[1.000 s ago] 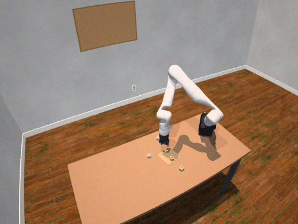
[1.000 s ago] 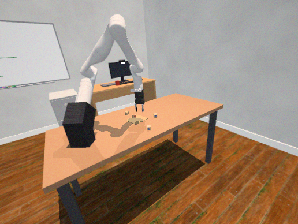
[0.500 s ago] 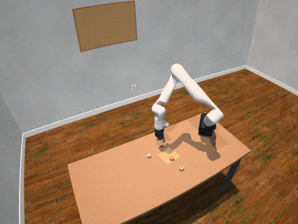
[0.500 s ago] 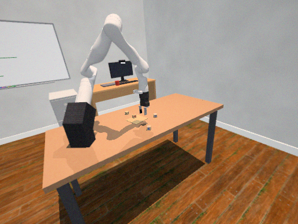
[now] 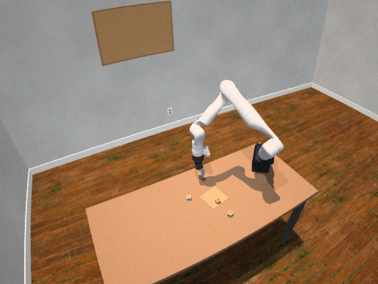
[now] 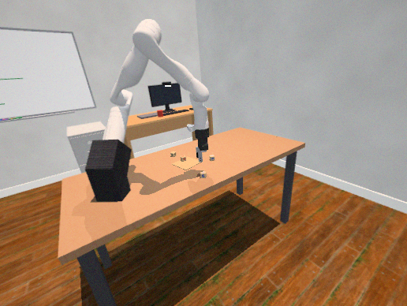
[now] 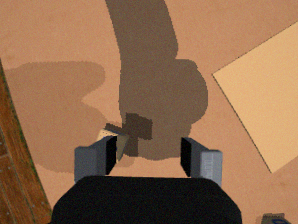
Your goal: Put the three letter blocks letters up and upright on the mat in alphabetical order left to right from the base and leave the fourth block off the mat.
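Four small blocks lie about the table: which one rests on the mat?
The block with the red letter on top; the other three stand on the bare tabletop, off the mat.

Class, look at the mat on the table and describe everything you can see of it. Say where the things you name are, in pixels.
The mat (image 5: 211,195) (image 6: 186,165) (image 7: 265,95) is a thin, four-cornered, roughly square sheet, plain pale yellow-tan and lighter than the table (image 5: 146,227) (image 6: 244,146) (image 7: 225,25). It appears to lie flat on the tabletop, with straight edges and no visible folds. Paper, card or cloth: I cannot tell. One small block with a red mark on top (image 5: 217,200) (image 6: 183,158) rests on it, near one edge. The wrist view shows only part of it.
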